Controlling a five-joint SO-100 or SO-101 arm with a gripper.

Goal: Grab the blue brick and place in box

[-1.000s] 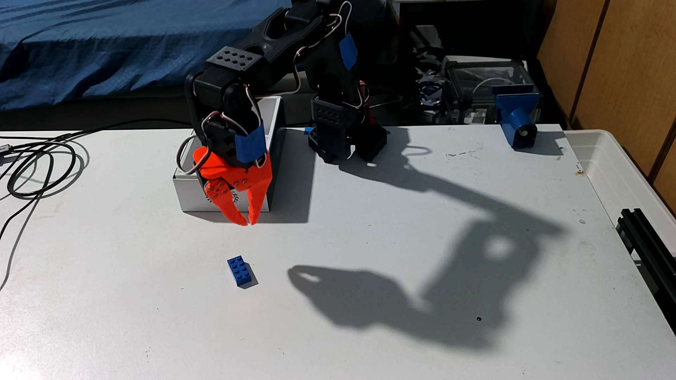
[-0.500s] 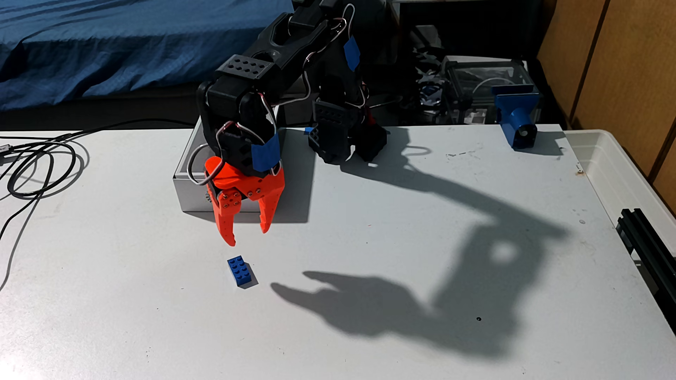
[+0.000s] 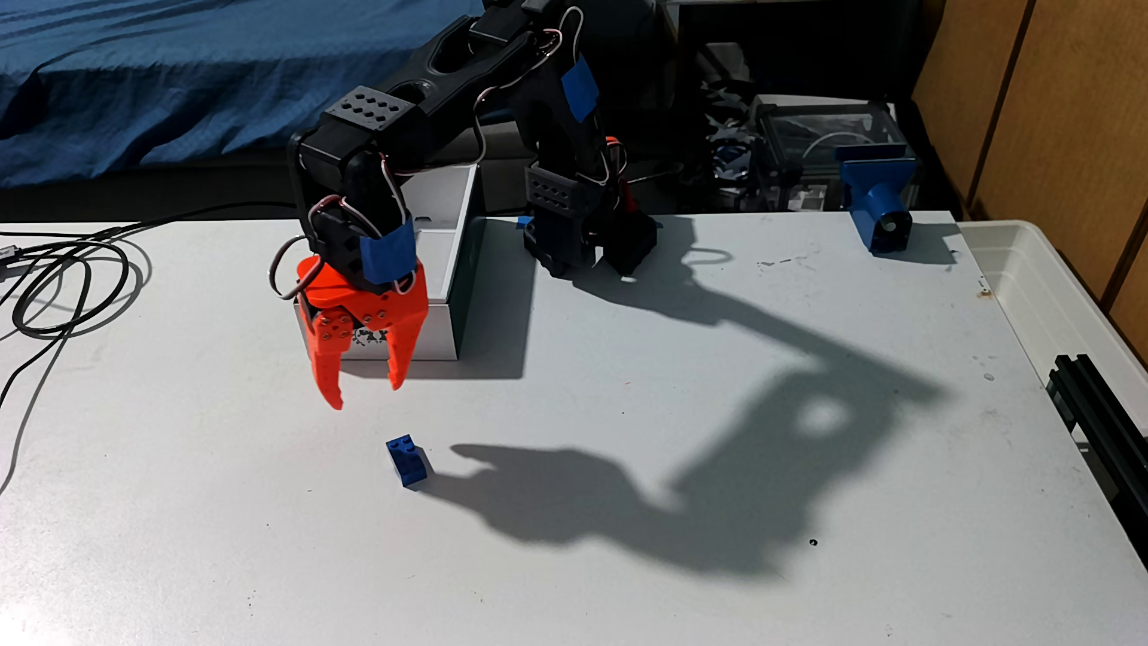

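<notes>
In the fixed view the orange gripper (image 3: 366,397) hung with fingers partly open, holding nothing. The blue brick (image 3: 408,460) lay on the table (image 3: 621,590) at its five o'clock, apart. The box (image 3: 435,329) stood behind.

Brick (image 3: 408,459) on table (image 3: 621,590) nearer the camera than box (image 3: 435,329), gripper (image 3: 366,397) above table in front of box, left of brick, cables (image 3: 62,279) far left, bin (image 3: 1068,298) far right

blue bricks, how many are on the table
1. The blue brick lies on the white table, in front of the box and below right of the open orange gripper, partly in the arm's shadow.
</notes>
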